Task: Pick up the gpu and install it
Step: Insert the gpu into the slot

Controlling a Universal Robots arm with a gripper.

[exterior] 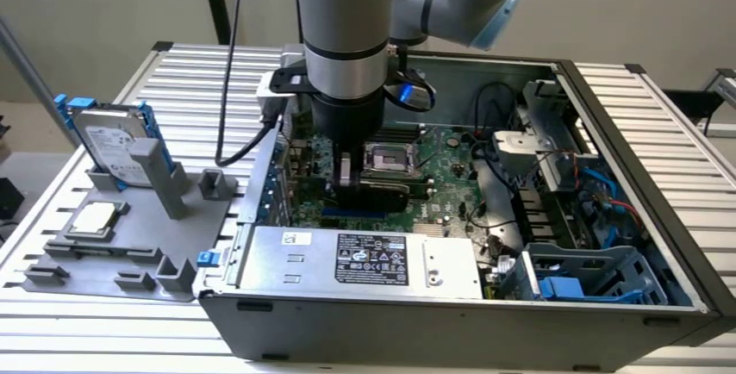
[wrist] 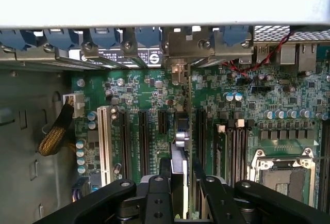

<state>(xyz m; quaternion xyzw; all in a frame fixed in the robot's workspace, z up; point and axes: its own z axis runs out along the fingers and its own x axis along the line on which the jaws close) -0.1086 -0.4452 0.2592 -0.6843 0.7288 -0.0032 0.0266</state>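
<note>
On the exterior view's left, the hard drive (exterior: 112, 146) stands in a grey holder (exterior: 103, 253), its label unreadable. Further right, inside the computer case (exterior: 460, 322), the gripper (wrist: 183, 193) is clamped on the gpu (wrist: 180, 146), a thin card seen edge-on, upright over the green motherboard (wrist: 144, 95) slots.

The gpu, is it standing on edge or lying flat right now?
On edge: the gpu stands edgewise in the tool over the motherboard slots.
</note>
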